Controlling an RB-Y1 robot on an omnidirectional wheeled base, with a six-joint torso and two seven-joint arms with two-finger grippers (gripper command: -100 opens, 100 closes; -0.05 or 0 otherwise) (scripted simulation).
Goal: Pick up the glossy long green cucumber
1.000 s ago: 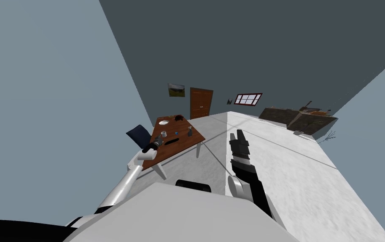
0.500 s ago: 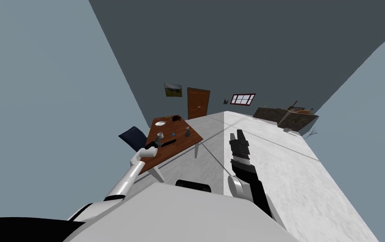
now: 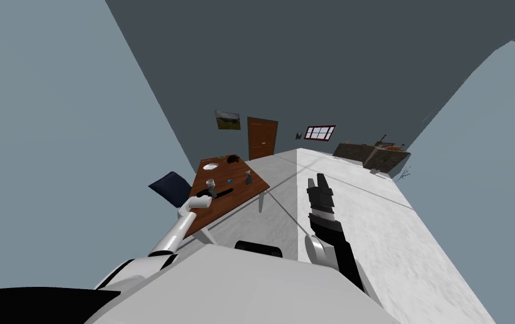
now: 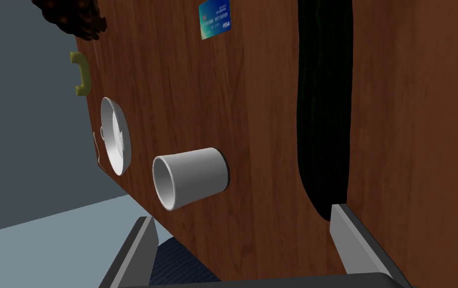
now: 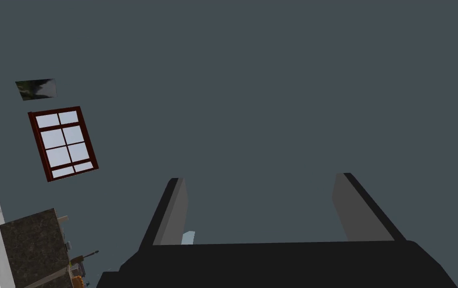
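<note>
The long, very dark green cucumber (image 4: pixel 323 110) lies flat on the brown wooden table (image 4: pixel 413 125); in the head view the cucumber (image 3: pixel 223 192) is a dark streak near the table's (image 3: pixel 239 194) near left side. My left gripper (image 4: pixel 243 240) hovers open just above the table, and one fingertip (image 4: pixel 345 230) sits at the cucumber's near end, with the cucumber outside the gap. From above, the left gripper (image 3: pixel 210 197) shows at that end. My right gripper (image 3: pixel 321 183) is raised over the floor, open and holding nothing.
A white cup (image 4: pixel 190 176) stands close beside the left gripper, a white plate (image 4: pixel 115 135) beyond it, and farther off a blue card (image 4: pixel 215 19), a yellow object (image 4: pixel 80 74) and a dark brown item (image 4: pixel 70 17). A navy chair (image 3: pixel 169 188) stands at the table's left.
My head view has swung, so the table and back wall sit further left in the picture. My left hand stays by the cucumber's near end; the right arm has not moved.
</note>
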